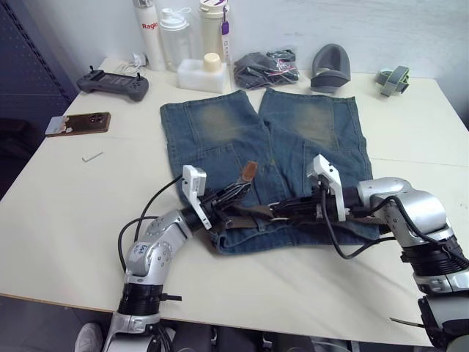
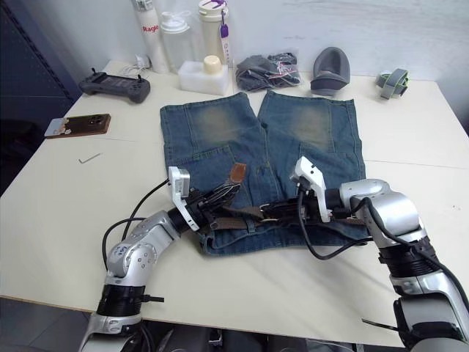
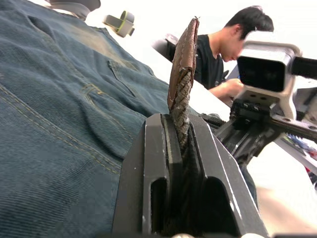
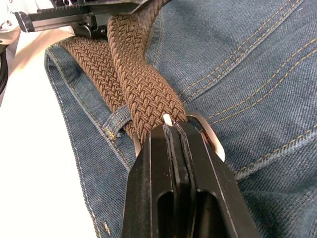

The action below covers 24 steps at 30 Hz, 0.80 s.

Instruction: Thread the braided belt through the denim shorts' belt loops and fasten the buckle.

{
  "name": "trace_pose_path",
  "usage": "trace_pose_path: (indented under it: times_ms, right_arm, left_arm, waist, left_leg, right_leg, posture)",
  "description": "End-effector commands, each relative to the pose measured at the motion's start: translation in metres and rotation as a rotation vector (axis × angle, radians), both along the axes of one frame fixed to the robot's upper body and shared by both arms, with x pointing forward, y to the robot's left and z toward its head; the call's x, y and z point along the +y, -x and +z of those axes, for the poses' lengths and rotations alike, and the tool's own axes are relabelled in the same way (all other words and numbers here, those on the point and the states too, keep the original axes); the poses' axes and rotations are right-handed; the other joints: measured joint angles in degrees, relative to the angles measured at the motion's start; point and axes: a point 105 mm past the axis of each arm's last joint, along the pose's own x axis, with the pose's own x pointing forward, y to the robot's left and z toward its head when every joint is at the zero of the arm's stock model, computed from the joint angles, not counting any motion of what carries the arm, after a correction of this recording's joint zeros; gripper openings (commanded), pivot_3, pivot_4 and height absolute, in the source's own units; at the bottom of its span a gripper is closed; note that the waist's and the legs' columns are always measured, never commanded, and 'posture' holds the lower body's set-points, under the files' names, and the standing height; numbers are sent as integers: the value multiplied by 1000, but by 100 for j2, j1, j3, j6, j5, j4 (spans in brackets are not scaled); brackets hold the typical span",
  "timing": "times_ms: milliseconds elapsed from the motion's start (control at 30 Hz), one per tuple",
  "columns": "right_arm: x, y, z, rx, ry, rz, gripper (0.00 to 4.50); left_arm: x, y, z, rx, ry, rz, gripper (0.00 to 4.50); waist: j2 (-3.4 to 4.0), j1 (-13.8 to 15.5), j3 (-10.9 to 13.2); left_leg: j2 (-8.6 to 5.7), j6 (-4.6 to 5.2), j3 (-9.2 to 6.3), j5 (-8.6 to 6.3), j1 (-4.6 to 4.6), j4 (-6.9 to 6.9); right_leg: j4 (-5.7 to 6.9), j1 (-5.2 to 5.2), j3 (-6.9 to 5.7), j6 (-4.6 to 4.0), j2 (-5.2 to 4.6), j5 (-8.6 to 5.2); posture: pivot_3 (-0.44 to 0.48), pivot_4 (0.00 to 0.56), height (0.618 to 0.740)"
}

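Braided belt [image 4: 138, 84] lies along waistband, tip upturned.

1. The table [image 1: 73, 242] lies bare to the right of the denim shorts [image 1: 220, 132] and along the near edge, giving open room for an arm.
2. At the waistband, the left gripper [image 1: 233, 194] and right gripper [image 1: 297, 207] crowd near each other over the braided belt [image 4: 141, 84].
3. Bottles [image 1: 179, 33], a controller [image 1: 113, 83] and a dark cloth bundle [image 1: 265, 67] line the far edge.
4. A phone [image 1: 78, 123] lies left of the shorts.
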Motion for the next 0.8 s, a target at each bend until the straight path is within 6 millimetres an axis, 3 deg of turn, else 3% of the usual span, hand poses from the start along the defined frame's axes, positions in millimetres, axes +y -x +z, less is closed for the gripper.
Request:
trace_pose_path:
  times_ms: [33, 333, 567, 800]
  right_arm:
    - [4, -1, 0, -5, 0, 26, 50]
    - [6, 3, -17, 51, 77, 75, 50]
    - [8, 3, -46, 112, 212, 146, 50]
    - [4, 0, -59, 129, 312, 187, 50]
  left_arm:
    - [0, 9, 5, -43, -17, -40, 0]
    - [6, 7, 0, -51, -60, -43, 0]
    - [4, 3, -3, -63, -82, -41, 0]
    - [8, 2, -5, -63, -85, -28, 0]
  waist:
    - [0, 0, 0]
    - [1, -6, 0]
    - [-2, -2, -2]
    - [-3, -4, -3]
  left_leg:
    - [0, -1, 0, 1, 0, -1]
    - [0, -2, 0, 1, 4, -12]
    - [-1, -4, -1, 4, 13, -25]
    - [-1, -6, 0, 4, 72, -54]
  right_leg:
    - [0, 0, 0, 0, 0, 0]
    - [-8, 1, 0, 0, 0, 0]
    - [-19, 9, -2, -1, 0, 0]
    - [-43, 68, -3, -2, 0, 1]
  posture:
    - [0, 150, 656]
    - [0, 150, 656]
    - [0, 150, 656]
    - [0, 150, 656]
